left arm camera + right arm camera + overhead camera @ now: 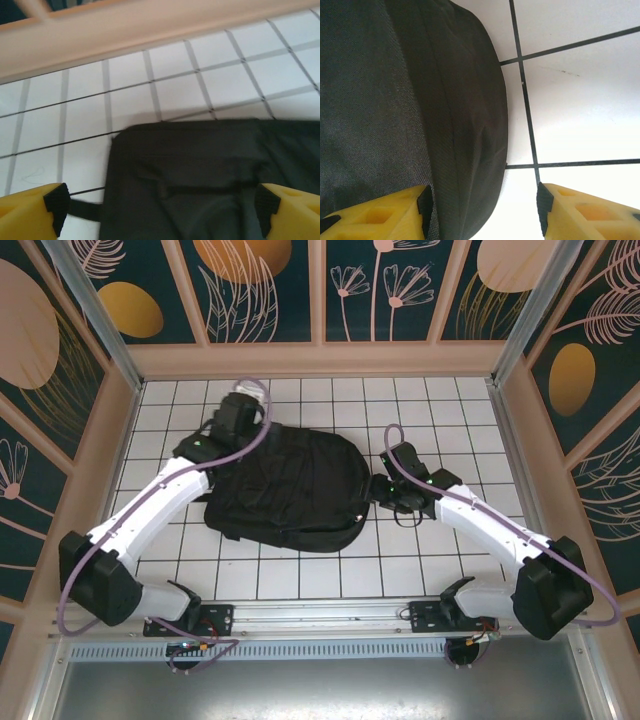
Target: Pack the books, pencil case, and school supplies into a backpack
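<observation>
The black backpack [290, 490] lies flat in the middle of the tiled table. My left gripper [232, 435] hovers over its far left corner. In the left wrist view the left gripper [160, 215] stands wide open above the backpack [200, 165], nothing between its pads. My right gripper [380, 490] is at the bag's right end. In the right wrist view the right gripper [485, 207] is open and straddles the rounded edge of the backpack [420, 100]: one pad over the fabric, the other over bare tile. The books, pencil case and school supplies are out of view.
A wooden rail [150, 35] runs along the far edge of the table [440, 410], and patterned walls close in the back and both sides. A thin black strap [82, 207] sticks out of the bag's left side. White tiles [580, 100] lie right of the bag.
</observation>
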Motion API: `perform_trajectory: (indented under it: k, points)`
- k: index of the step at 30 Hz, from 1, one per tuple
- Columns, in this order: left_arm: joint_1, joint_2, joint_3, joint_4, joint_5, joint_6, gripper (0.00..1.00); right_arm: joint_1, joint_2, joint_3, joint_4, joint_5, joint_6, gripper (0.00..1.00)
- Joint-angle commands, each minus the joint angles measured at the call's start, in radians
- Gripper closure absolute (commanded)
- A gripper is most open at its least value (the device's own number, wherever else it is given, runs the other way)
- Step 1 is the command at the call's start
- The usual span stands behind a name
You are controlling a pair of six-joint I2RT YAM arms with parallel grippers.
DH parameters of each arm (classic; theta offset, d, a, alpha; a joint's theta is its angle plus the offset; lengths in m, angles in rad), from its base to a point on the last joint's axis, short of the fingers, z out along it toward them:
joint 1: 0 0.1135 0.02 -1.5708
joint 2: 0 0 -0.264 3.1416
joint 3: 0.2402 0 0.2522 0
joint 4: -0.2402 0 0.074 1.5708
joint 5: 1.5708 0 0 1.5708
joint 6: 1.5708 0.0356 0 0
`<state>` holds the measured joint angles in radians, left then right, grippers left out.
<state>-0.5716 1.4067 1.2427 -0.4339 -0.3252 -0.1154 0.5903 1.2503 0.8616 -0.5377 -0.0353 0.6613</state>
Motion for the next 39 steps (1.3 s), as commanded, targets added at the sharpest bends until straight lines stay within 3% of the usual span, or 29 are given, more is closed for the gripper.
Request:
perform_trajectory:
  k: [1,6,9,11,13,15,19,24,32,39]
  points:
    - [-0.116,0.054,-0.001,-0.018,0.103,0.16,0.04,-0.006,-0.038,-0.015,0.036,-0.024,-0.065,0.39]
    - [-0.12,0.083,0.095,-0.096,0.216,-0.099,0.03,-0.035,-0.057,-0.023,0.04,-0.043,-0.06,0.39]
    - [-0.119,0.036,0.08,-0.068,0.32,-0.387,0.02,-0.037,-0.046,-0.031,0.045,-0.047,-0.041,0.41]
    - [-0.12,-0.014,-0.003,0.042,0.485,-0.605,0.01,-0.038,-0.049,-0.039,0.05,-0.036,-0.019,0.43]
    - [-0.12,-0.057,-0.061,0.052,0.475,-0.864,0.01,-0.038,-0.058,-0.05,0.059,-0.037,0.004,0.44]
    - [-0.131,-0.07,-0.131,0.095,0.567,-1.073,0.01,-0.038,-0.065,-0.067,0.076,-0.046,0.024,0.45]
    - [-0.187,-0.103,-0.225,0.112,0.568,-1.304,0.02,-0.037,-0.061,-0.083,0.084,-0.043,0.042,0.47]
    - [-0.267,-0.079,-0.219,0.135,0.539,-1.433,0.02,-0.037,-0.065,-0.1,0.09,-0.029,0.061,0.48]
    - [-0.305,0.052,-0.204,0.211,0.542,-1.519,0.17,-0.024,-0.088,-0.101,0.078,0.011,0.078,0.5]
    - [-0.333,0.139,-0.159,0.204,0.554,-1.557,0.22,-0.023,-0.111,-0.1,0.072,0.029,0.073,0.51]
